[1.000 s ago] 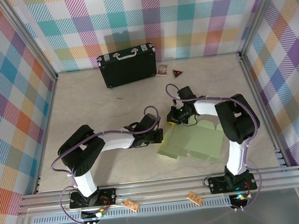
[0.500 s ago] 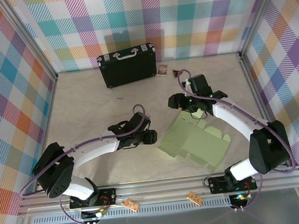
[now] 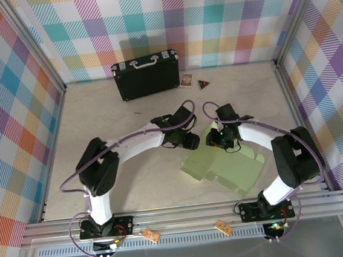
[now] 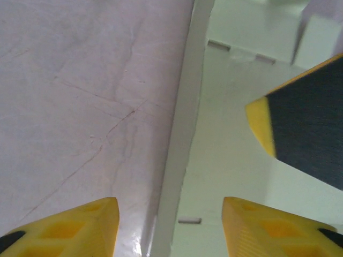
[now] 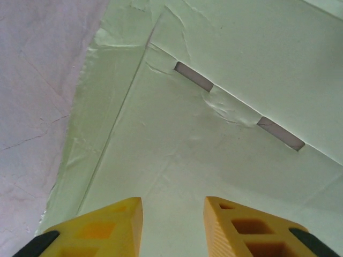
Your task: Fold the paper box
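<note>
The left gripper (image 4: 169,217) is straddling the flat paper box's (image 3: 227,167) 11 o'clock edge, released. The right gripper (image 5: 172,217) is hovering released at 12 o'clock.

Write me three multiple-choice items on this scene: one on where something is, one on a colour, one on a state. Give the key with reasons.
1. Where on the table does the black case stand?
A. at the near edge
B. in the middle
C. at the far edge, by the back wall

2. What colour is the paper box?
A. pale green
B. red
C. dark blue

3. What state is the paper box in?
A. folded into a closed box
B. an unfolded cut-out spread on the table
C. crumpled into a ball

Key:
1 C, the top view shows the case on edge just in front of the checked back wall.
2 A, the card is light green in the top view and both wrist views.
3 B, its panels, flaps and slots lie open on the tabletop.
</note>
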Motion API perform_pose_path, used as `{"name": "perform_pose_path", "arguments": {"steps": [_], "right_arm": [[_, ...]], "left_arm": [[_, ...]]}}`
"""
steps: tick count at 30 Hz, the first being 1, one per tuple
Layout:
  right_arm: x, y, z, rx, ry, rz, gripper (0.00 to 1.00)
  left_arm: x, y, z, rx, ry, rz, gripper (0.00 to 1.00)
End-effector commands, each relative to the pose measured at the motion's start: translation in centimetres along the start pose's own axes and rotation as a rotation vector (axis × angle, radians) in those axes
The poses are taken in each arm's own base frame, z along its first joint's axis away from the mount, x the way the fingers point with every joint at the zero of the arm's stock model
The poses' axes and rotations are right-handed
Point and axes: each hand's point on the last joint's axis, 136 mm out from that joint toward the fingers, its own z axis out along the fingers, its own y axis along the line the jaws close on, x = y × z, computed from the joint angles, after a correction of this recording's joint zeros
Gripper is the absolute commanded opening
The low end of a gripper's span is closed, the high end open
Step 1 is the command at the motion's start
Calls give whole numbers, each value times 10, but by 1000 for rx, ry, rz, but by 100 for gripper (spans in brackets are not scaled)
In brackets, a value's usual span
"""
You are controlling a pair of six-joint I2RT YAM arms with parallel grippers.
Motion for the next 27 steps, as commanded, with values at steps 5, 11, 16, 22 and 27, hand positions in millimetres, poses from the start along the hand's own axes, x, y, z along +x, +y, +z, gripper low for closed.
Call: {"name": "perform_pose_path", "arguments": {"steps": [5, 11, 16, 22, 27], "right_arm": [[-4, -9, 5, 28, -21, -2, 34], [-6, -9, 4, 16, -23, 1, 34], [-27, 1, -12, -5, -67, -10, 45], [-82, 2, -37, 88, -154, -76, 70], [-115, -8, -27, 137, -74, -140, 78]], "left_arm": [[15, 5, 29, -33, 118, 47, 41], [17, 12, 35, -65, 127, 48, 12], [23, 28, 19, -122, 139, 76, 0], [36, 50, 3, -149, 155, 113, 0], [51, 52, 12, -54, 146, 154, 0]]}}
